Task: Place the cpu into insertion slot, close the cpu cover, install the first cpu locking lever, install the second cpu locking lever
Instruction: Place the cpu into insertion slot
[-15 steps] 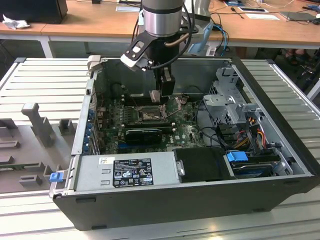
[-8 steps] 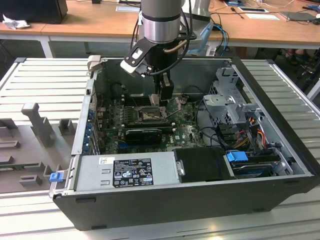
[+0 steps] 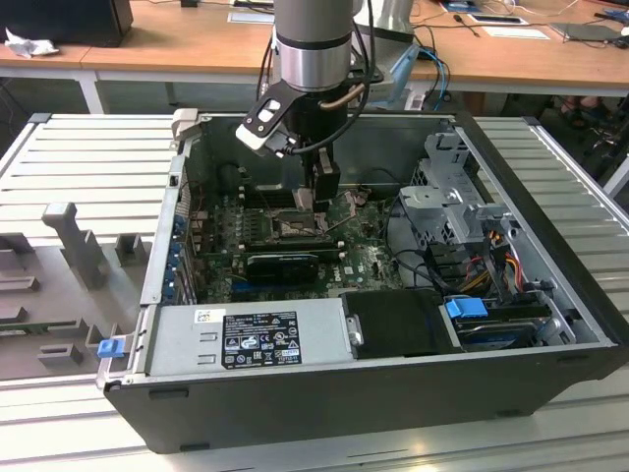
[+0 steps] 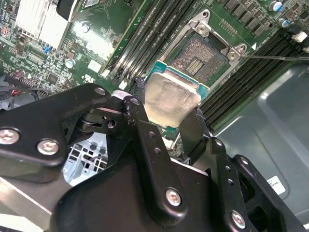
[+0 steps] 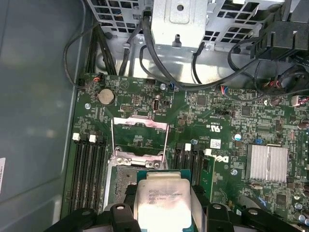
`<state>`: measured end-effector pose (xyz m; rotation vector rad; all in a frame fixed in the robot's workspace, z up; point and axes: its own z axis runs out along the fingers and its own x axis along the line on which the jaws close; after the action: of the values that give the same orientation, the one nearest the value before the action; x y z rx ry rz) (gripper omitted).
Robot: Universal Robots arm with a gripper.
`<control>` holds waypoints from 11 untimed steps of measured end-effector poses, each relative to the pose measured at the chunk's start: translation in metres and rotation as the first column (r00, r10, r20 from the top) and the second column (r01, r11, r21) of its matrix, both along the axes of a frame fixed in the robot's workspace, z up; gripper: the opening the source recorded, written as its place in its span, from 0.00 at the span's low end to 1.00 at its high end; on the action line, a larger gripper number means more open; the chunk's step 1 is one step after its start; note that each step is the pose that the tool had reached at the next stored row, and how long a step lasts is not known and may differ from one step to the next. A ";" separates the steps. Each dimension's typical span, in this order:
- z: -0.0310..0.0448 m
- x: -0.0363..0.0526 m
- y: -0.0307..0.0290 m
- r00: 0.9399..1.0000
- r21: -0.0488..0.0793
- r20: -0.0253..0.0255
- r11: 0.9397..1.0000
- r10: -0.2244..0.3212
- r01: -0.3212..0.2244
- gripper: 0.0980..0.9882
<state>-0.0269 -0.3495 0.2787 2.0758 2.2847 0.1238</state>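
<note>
Currently the end effector point(image 4: 167, 103) grips the cpu point(image 4: 173, 96), likely light, stiff and fragile, by opposite edges near the slot point(image 4: 203, 54).

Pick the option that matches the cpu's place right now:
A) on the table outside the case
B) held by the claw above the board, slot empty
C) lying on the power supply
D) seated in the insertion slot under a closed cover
B: in both wrist views the claw pinches the cpu by its edges, while the insertion slot lies bare and the cpu cover stands swung open.
</note>
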 end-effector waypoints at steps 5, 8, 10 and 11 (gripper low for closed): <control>-0.0036 0.0000 0.0000 1.000 0.000 0.000 1.000 -0.001 0.001 0.48; -0.0057 0.0000 0.0000 1.000 -0.001 0.000 1.000 -0.026 0.026 0.48; -0.0094 -0.0002 0.0000 0.999 -0.002 0.002 0.999 -0.040 0.040 0.48; -0.0112 -0.0003 0.0001 0.999 -0.002 0.002 0.999 -0.046 0.046 0.48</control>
<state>-0.0272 -0.3494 0.2676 2.1244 2.2334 0.1208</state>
